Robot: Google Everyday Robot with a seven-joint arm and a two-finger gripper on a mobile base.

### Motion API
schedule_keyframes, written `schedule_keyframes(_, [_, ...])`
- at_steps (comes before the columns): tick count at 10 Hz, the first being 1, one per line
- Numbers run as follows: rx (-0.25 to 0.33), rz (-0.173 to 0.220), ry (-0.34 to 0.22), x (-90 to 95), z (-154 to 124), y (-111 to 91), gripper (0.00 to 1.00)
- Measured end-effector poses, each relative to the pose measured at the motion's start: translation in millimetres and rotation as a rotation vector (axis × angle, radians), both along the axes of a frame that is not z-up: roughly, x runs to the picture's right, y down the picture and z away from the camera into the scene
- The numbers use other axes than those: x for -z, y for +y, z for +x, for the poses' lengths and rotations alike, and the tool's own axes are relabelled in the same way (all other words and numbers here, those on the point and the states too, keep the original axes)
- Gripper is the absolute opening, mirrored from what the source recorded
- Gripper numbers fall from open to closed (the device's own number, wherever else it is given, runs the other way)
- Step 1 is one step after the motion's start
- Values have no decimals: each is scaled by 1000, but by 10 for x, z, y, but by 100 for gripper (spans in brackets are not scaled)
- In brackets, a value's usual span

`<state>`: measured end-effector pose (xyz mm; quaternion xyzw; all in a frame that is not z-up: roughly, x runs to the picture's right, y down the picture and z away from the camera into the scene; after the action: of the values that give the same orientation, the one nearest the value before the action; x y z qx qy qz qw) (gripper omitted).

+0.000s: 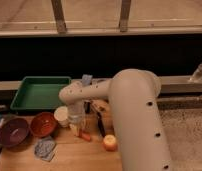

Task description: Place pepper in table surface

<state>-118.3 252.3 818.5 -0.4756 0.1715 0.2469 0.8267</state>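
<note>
- Camera view: the gripper [75, 125] points down from a thick white arm [136, 120], its fingers closed on the pepper [74, 130].
- The pale-yellow pepper sits at the fingertips, low over the wooden table surface [79, 159].
- A white cup [61, 115] stands just beside the gripper, on its left in view.
- An orange-red stick [85, 135] lies just right of it, and a round fruit [110, 142] farther right.
- A green tray [39, 92] sits behind, to the left.

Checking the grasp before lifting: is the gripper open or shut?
Shut; the gripper sits low over the table surface, closed at the pepper beside the white cup. Whether it truly grips it: cannot tell.
</note>
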Motion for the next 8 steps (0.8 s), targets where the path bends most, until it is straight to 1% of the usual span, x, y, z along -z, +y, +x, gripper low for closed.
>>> schedule_keyframes(1, [-8, 3, 5, -43, -37, 16, 0])
schedule_keyframes(4, [-1, -2, -1, 20, -23, 15, 0])
schedule_keyframes(7, [2, -3, -2, 28, -27, 5, 0])
schedule_keyframes(8, [-14, 20, 2, 46, 3, -42, 0])
